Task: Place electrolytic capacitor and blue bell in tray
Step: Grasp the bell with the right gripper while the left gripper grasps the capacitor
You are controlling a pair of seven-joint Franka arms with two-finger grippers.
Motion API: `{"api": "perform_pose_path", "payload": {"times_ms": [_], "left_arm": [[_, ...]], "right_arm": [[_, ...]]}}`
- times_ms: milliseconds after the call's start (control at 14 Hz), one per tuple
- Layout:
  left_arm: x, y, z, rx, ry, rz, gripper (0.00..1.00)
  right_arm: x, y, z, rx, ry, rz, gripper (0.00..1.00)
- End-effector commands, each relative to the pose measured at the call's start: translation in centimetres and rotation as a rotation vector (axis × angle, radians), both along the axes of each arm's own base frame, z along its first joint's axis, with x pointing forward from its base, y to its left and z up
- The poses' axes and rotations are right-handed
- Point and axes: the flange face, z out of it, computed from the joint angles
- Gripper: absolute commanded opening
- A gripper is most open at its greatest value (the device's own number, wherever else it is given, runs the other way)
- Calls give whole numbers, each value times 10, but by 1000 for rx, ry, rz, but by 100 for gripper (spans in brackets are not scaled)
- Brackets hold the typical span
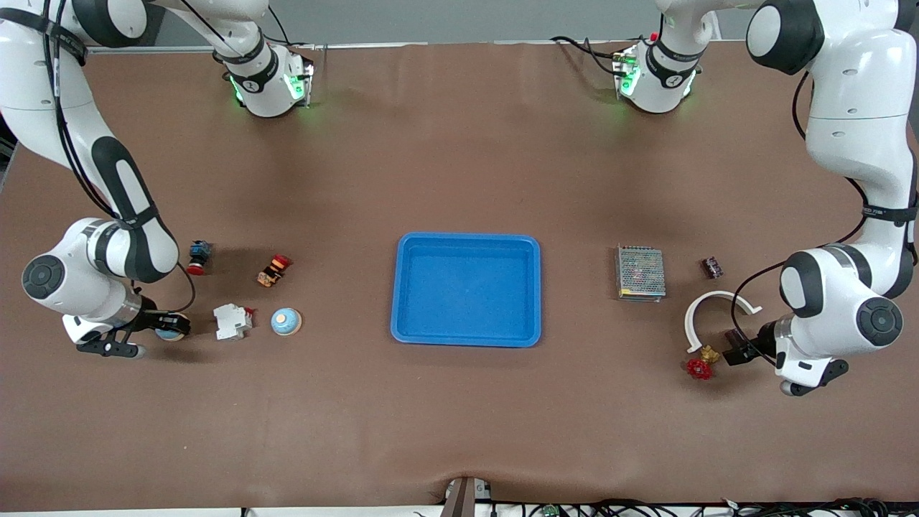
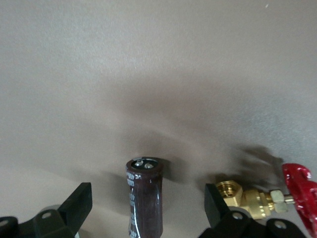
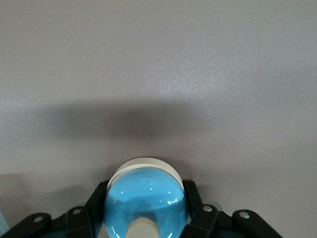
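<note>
A: Starting at the tools: what does each one hold?

B: The right gripper (image 3: 146, 223) is low at the right arm's end of the table (image 1: 459, 158), its fingers (image 3: 96, 201) clenched on the blue bell (image 3: 146, 201), a blue dome on a white base. In the front view that bell (image 1: 171, 332) shows just past the fingertips.

A: And the left gripper (image 2: 148, 208)?

B: Released. Its jaws stand wide, low at the left arm's end, with the electrolytic capacitor (image 2: 143, 196) upright between the fingers (image 2: 79, 201) and touching neither. The capacitor is a dark brown cylinder with two small silver terminals on its black top.

A: What lies just beside it?

B: A brass valve (image 2: 247, 198) with a red handwheel (image 1: 698, 369), and a white curved bracket (image 1: 707, 309) a little farther from the front camera.

A: Where is the tray (image 1: 467, 337)?

B: Mid-table, well apart from both grippers, nothing in it.

A: Other items?

B: Toward the left arm's end, a metal mesh box (image 1: 640, 272) and a small dark component (image 1: 711, 267). Toward the right arm's end, a second blue-domed bell (image 1: 286, 321), a white breaker (image 1: 232, 321), a red-capped switch (image 1: 274, 270) and a dark push button (image 1: 199, 256).
</note>
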Motion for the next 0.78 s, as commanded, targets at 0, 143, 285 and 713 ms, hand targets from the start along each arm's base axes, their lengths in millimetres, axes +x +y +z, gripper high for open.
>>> {"api": "perform_pose_path", "payload": {"times_ms": [0,143,285,713], "left_arm": [[-4,0,-9,-5,16,13,100],[-4,1,-10,-5,18,13,100],[-4,5,-10,-5,18,16,100],[-5,10,-12,-4,19,27,100]], "right_arm": [[10,8,31,6,8,27,0],[21,23,57,14,52,47,0],[32,37,82,22,102,62,0],[43,135,159,11,150,-57,0]]}}
